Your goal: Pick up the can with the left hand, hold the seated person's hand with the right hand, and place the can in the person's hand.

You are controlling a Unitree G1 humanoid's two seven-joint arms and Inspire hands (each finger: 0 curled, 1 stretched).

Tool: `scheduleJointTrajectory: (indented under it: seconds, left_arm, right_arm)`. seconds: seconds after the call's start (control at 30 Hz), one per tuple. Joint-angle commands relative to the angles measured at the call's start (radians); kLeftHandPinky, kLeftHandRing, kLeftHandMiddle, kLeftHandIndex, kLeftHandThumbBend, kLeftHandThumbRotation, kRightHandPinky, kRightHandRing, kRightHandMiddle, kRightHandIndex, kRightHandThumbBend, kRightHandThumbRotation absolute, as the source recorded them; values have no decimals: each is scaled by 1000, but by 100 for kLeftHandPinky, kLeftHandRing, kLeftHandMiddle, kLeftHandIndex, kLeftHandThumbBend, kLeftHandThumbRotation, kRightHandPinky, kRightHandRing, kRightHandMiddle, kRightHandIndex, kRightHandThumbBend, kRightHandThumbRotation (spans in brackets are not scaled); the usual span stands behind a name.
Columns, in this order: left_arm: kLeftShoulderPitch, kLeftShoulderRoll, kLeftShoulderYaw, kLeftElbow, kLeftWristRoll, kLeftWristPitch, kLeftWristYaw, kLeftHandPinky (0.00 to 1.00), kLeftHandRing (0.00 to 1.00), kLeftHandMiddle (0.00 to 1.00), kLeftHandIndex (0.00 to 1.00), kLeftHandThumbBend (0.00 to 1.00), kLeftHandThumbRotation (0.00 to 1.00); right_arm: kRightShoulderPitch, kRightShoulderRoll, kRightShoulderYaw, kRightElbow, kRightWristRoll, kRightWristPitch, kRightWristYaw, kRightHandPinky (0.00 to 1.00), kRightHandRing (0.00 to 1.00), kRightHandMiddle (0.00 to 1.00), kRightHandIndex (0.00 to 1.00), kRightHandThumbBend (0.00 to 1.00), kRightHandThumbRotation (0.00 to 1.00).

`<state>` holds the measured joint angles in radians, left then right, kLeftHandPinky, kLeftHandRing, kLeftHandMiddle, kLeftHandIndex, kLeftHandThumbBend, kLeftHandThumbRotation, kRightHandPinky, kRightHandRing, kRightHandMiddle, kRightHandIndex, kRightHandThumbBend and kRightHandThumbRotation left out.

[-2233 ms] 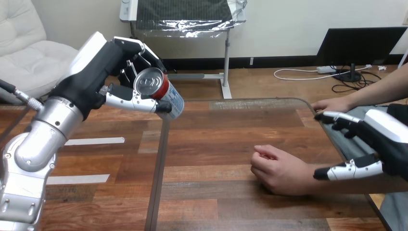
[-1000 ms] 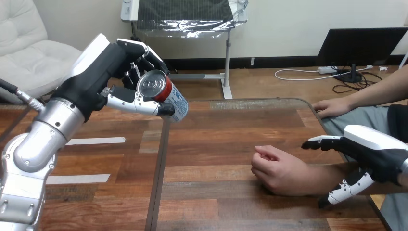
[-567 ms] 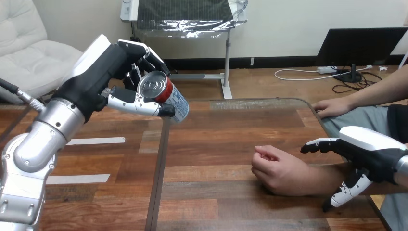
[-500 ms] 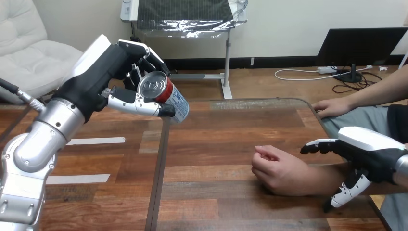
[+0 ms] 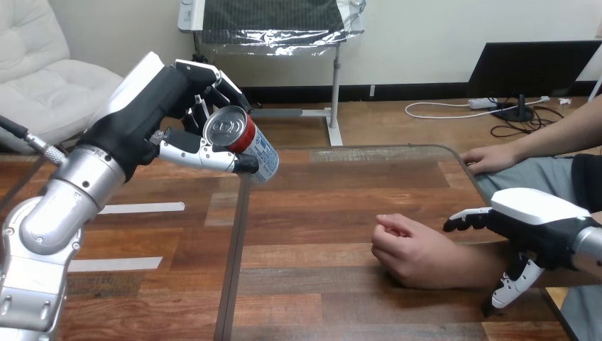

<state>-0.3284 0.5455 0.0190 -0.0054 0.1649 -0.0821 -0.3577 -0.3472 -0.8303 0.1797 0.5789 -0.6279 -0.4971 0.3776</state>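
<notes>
across the wooden table [image 5: 319,213], the largest thing in view, little has shifted. the change is at its right edge: over the last couple of seconds the right hand [image 5: 539,224] has dropped from above the table's far corner onto the line of the person's forearm. it now straddles the forearm just behind the wrist, fingers [image 5: 468,217] stretched over the top and thumb [image 5: 507,288] hanging on the near side. they stand apart and are not closed round anything, so i judge the hold on the person lined up but not yet made.

the left hand [image 5: 152,99], raised at the view's left, has barely moved. it stays clamped on the can [image 5: 248,145], fingers and thumb wrapped round it. the can is tilted in the air, top toward the camera, well apart from the person. the person's hand [image 5: 412,252] lies on the table as a loose fist, which would have to open to take the can.

counted: one table, two robot hands, two hands of the person, with the person's other hand [image 5: 490,158] resting at the table's far right edge, and one can.
</notes>
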Motion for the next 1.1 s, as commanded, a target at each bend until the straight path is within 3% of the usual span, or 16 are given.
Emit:
scheduleJointTrajectory:
  seconds: [0.0,0.4,0.67,1.07]
  left_arm:
    - [-27,18,34,-47,-10,-16,7,22,28,34,38,63,0]
    - [-16,16,35,-45,-18,-28,3,21,27,34,38,63,0]
    - [-14,14,33,-42,-20,-29,2,21,27,34,38,63,0]
    - [-14,15,36,-39,-22,-36,0,21,27,34,38,63,0]
  right_arm:
    - [-57,0,41,37,-38,11,-38,81,84,85,84,100,15]
    - [-75,27,87,40,-104,105,-64,73,82,84,83,100,16]
    - [-97,44,123,80,-135,126,-107,69,80,82,82,100,17]
    - [-135,68,176,128,-162,164,-125,64,77,79,79,96,20]
